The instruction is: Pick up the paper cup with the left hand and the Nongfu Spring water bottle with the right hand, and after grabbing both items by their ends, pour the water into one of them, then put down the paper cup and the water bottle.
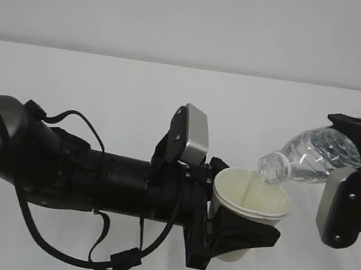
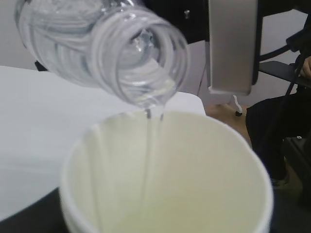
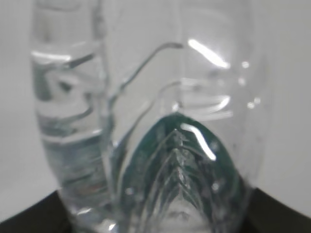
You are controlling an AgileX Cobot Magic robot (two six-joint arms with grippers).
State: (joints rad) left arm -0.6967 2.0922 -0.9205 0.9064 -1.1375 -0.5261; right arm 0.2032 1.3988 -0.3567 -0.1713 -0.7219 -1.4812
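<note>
The pale cream paper cup point(image 1: 251, 197) is held upright above the table, and my left gripper point(image 1: 241, 234) is shut on its lower body. My right gripper point(image 1: 354, 154) is shut on the base end of the clear Nongfu Spring water bottle point(image 1: 312, 157), which is tilted neck-down to the left. The bottle's open mouth point(image 2: 141, 58) hangs just over the cup's far rim. A thin stream of water point(image 2: 153, 126) runs from it down the cup's inner wall point(image 2: 194, 184). The right wrist view is filled by the ribbed bottle point(image 3: 160, 97) and its dark green label point(image 3: 180, 165). The fingers of both grippers show in the exterior high view.
Both arms hover over a white table point(image 1: 106, 81) in front of a plain pale wall. Black cables point(image 1: 99, 246) droop under the left arm. Past the table's far edge the left wrist view shows a dark seated figure and chair point(image 2: 277, 126).
</note>
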